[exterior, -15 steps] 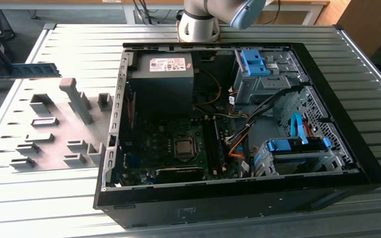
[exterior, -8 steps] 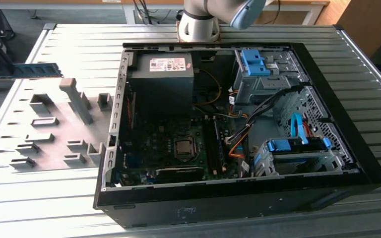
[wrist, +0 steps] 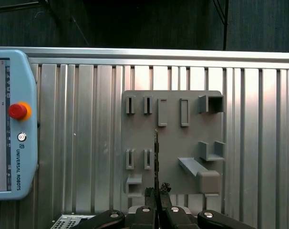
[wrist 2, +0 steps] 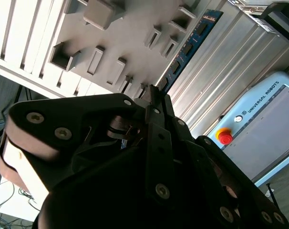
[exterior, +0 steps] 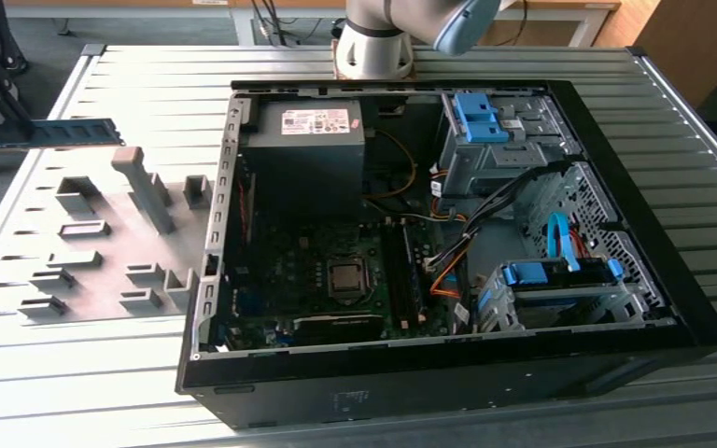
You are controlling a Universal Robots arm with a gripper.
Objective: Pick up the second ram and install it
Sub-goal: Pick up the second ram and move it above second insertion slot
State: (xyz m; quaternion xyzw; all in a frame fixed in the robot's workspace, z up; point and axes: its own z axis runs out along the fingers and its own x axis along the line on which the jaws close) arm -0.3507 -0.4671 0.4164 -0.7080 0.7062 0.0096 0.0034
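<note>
A slatted metal table (exterior: 708,187) carries everything. On it, toward the exterior view's right, lies an open black computer case (exterior: 333,403). Inside the case are a green motherboard (exterior: 315,280), a dark power supply (exterior: 302,154), 2 blue drive brackets (exterior: 477,117) (exterior: 558,273) and a tangle of orange and black cables (exterior: 448,266). Beside the case, at the exterior view's left, a grey fixture plate (exterior: 35,201) holds rows of small grey blocks and slots. A pale blue teach pendant (wrist 2: 271,121) with a red button (wrist 2: 224,137) rests on the table. The black gripper (wrist: 157,192) has its fingers pinched tight around the middle of the second ram (wrist 2: 188,46). This thin blue stick reaches out over the fixture plate, outside the case; the first wrist view shows it edge-on
</note>
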